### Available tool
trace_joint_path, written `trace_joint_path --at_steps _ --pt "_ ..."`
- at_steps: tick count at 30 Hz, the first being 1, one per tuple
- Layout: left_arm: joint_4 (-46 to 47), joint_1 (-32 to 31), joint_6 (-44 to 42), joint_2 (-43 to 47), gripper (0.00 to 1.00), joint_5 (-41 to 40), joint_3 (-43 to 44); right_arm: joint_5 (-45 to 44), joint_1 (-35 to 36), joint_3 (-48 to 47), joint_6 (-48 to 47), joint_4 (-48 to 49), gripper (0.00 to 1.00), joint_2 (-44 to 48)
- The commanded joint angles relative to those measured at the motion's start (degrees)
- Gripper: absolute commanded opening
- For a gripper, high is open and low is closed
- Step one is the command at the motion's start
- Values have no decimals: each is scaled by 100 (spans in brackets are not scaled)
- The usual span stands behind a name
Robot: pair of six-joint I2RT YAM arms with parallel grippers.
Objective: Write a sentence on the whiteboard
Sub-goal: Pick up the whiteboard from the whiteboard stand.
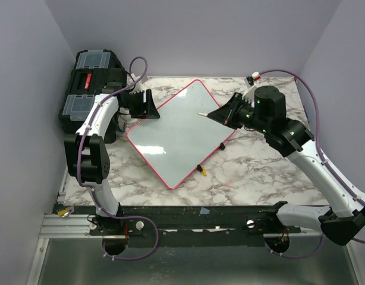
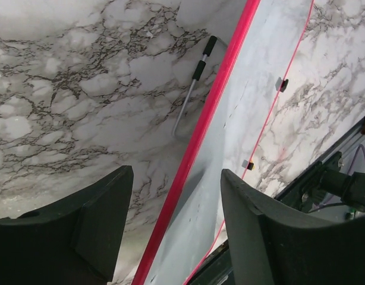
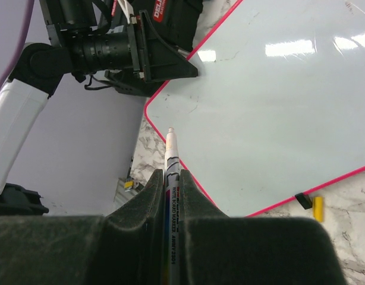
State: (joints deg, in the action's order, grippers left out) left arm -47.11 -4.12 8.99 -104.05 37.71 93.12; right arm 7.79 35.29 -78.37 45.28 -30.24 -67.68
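Clamping a pen, my right gripper hangs over the whiteboard. My left gripper straddles its far-left edge, jaws apart.

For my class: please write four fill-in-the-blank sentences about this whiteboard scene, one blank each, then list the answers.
1. The right gripper is shut on a ____, its tip over the whiteboard.
2. The left gripper is ____, jaws either side of the whiteboard's frame.
3. The black toolbox stands on the robot's ____ side.
4. The table has a ____ pattern.
Missing words: marker; open; left; marble.
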Motion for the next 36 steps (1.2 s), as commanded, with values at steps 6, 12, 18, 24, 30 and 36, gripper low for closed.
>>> trace_joint_path --at_steps 6,12,18,24,30,36 --pt "-88 43 -134 -297 55 851 181 237 4 -188 -150 -57 1 -131" --pt "-35 43 -152 -319 48 1101 114 262 4 -203 -188 -88 1 -173" --pt "-27 43 -170 -344 41 1216 114 301 4 -249 -228 -106 1 -235" --pt "-52 43 -180 -329 32 1238 161 326 4 -275 -272 -114 1 -254" --pt "-44 25 -150 -146 16 1262 217 412 4 -249 -380 -123 1 -287" --pt "8 -93 -199 111 4 1189 105 559 4 -324 -803 -187 1 -440"
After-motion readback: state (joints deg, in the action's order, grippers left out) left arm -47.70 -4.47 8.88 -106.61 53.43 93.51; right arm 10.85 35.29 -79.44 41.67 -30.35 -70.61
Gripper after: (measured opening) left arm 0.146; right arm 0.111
